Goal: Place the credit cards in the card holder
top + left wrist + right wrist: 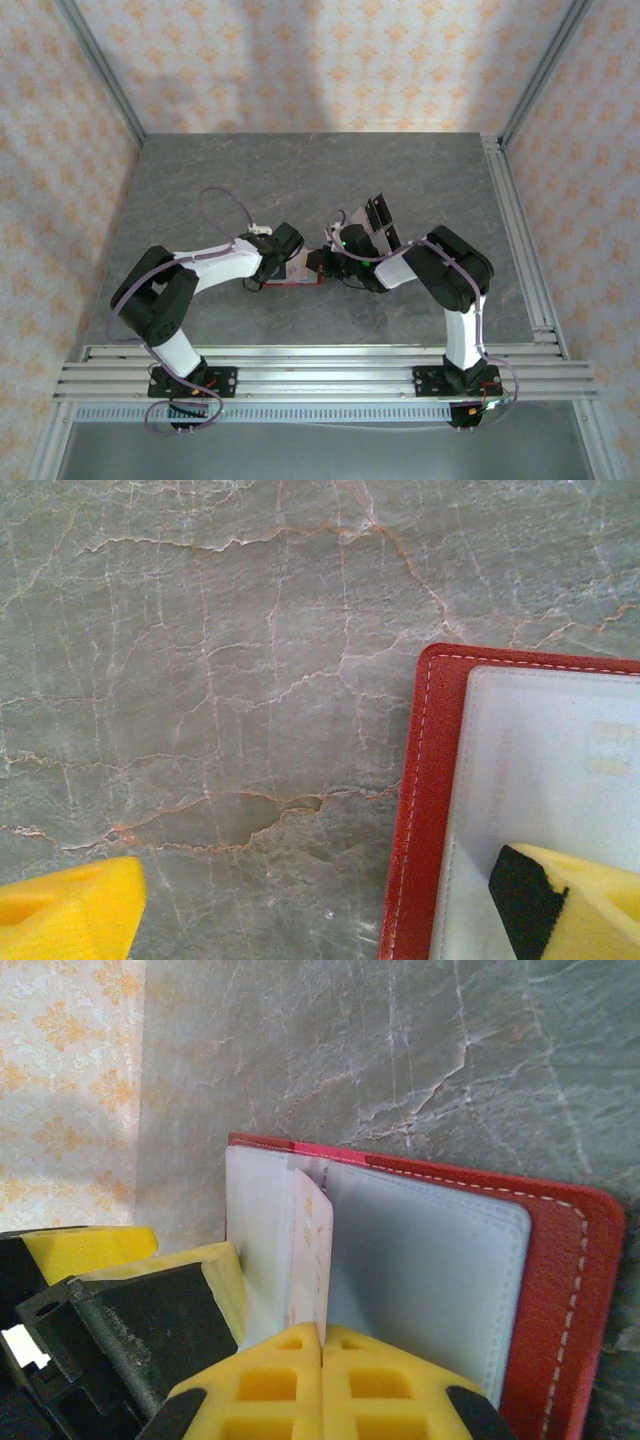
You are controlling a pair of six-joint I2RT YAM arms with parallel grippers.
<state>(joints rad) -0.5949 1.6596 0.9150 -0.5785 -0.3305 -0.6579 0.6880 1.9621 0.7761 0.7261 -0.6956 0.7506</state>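
**Table** [200, 200]: grey marbled slab, lying inside a patterned-paper enclosure.

**Wallet** [298, 279]: red, stitched along the rim, lying open and flat near the middle of the table between the two arms. Its pale grey inside is facing up. In the left wrist view [425, 810] the red border is framing the pale panel. In the right wrist view [560, 1290] the red edge is showing on the right and far sides.

**Left gripper** [282, 262]: hanging over the wallet's left part. In the left wrist view [315, 905] the jaws are standing wide apart, grasping nothing. One yellow finger [65, 915] is hovering over bare table, while the other finger [585, 905] is sitting on the wallet's pale panel. Whether it is pressing down, I cannot tell.

**Right gripper** [328, 262]: reaching in from the wallet's right. In the right wrist view [322, 1350] the yellow jaws are clenched on one card.

**Card** [312, 1250]: pale pink, standing on edge, running from the fingertips toward the wallet's far edge between the two grey panels. Whether its end is sitting inside a pocket, I cannot tell.

**Spare cards** [376, 218]: a small overlapping group with black bands, lying on the table behind the right arm, apart from the wallet.
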